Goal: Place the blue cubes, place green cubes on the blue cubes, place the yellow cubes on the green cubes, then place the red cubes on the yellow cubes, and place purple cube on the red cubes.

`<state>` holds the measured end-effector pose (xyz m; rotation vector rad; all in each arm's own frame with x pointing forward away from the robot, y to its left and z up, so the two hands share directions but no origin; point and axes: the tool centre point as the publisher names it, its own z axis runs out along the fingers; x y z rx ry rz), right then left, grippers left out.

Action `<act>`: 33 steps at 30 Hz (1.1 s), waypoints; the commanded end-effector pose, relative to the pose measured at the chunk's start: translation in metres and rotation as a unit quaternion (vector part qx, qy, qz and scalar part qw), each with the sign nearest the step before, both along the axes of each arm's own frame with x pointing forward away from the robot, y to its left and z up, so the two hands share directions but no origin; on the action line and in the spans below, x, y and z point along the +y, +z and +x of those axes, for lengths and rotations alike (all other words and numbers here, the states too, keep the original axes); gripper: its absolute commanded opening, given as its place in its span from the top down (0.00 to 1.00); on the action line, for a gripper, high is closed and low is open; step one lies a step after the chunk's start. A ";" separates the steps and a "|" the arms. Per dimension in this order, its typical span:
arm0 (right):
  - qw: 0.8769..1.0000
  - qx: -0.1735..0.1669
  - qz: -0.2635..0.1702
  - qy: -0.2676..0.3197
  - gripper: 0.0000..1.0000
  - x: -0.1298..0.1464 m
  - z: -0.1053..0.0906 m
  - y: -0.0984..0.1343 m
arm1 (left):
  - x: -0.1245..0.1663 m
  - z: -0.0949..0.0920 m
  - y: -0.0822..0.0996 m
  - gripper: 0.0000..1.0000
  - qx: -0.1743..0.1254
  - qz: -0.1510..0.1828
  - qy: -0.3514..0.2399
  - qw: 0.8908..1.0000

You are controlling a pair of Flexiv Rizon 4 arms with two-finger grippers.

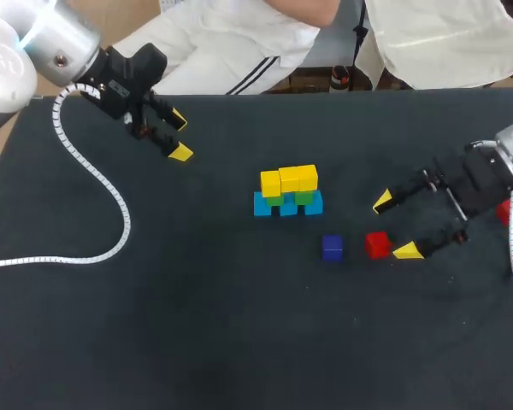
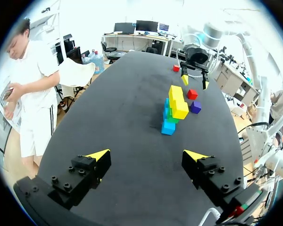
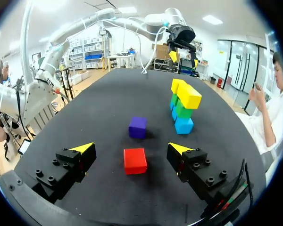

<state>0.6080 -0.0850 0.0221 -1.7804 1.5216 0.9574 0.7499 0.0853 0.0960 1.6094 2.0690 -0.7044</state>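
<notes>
Red cube (image 3: pixel 135 160) lay on the dark table (image 1: pixel 197 325) between the spread, empty fingers of the right hand (image 3: pixel 131 149), near the half-built stack (image 1: pixel 288 192); it looked light, rigid and smooth, best pinched squarely across two opposite flat faces.

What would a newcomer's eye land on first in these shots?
The three-tier stack of small cubes stands at the middle of the black table, with blue at the bottom, green above it and yellow on top. A loose red cube lies just ahead of the right arm's wide-open jaws, with a dark purple cube beside it.
</notes>
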 end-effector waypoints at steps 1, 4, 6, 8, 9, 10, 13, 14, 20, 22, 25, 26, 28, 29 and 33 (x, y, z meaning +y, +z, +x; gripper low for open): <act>0.999 0.022 0.014 0.022 0.00 0.002 0.015 -0.012 | 0.001 -0.001 0.000 0.00 -0.001 -0.001 0.000 1.000; 0.999 0.035 0.012 0.022 0.00 0.002 0.015 -0.018 | 0.001 -0.001 0.000 0.00 -0.001 -0.001 0.000 1.000; 0.999 0.040 0.008 0.021 0.00 0.002 0.014 -0.021 | 0.001 -0.001 0.000 0.00 -0.001 -0.001 0.000 1.000; 0.999 0.045 -0.001 0.018 0.00 0.003 0.013 -0.022 | 0.001 -0.001 0.000 0.00 -0.001 -0.001 0.000 1.000; 0.999 0.045 0.000 0.016 0.00 0.003 0.011 -0.023 | 0.001 -0.001 0.000 0.00 -0.001 -0.001 0.000 1.000; 0.999 0.045 -0.002 0.009 0.00 0.003 0.009 -0.024 | 0.001 -0.001 0.000 0.00 -0.001 -0.001 0.000 1.000; 0.999 0.039 -0.004 -0.003 0.00 0.002 0.004 -0.024 | 0.001 -0.001 0.000 0.00 -0.001 -0.001 0.000 1.000; 0.999 0.035 -0.004 -0.008 0.00 0.002 0.002 -0.024 | 0.001 -0.001 0.000 0.00 -0.001 -0.001 0.000 1.000; 0.999 0.029 -0.008 -0.021 0.00 0.002 -0.005 -0.025 | 0.001 -0.001 0.000 0.00 -0.001 -0.001 0.000 1.000; 0.999 0.026 -0.008 -0.023 0.00 0.003 -0.005 -0.024 | 0.001 -0.001 0.000 0.00 -0.001 -0.001 0.000 1.000; 0.999 0.024 -0.009 -0.024 0.06 0.005 -0.005 -0.024 | 0.001 -0.001 0.000 0.00 -0.001 -0.001 0.000 1.000; 0.999 0.024 -0.009 -0.024 0.11 0.006 -0.004 -0.024 | 0.001 -0.001 0.000 0.00 -0.001 -0.001 0.000 1.000; 0.999 0.024 -0.009 -0.024 0.22 0.006 -0.003 -0.024 | 0.001 -0.001 0.000 0.00 -0.001 -0.001 0.000 1.000; 0.999 0.024 -0.009 -0.023 0.30 0.007 -0.002 -0.025 | 0.001 -0.001 0.000 0.00 -0.001 -0.001 0.000 1.000; 0.999 0.027 -0.008 -0.018 0.51 0.008 0.000 -0.026 | 0.001 -0.001 0.000 0.00 -0.001 -0.001 0.000 1.000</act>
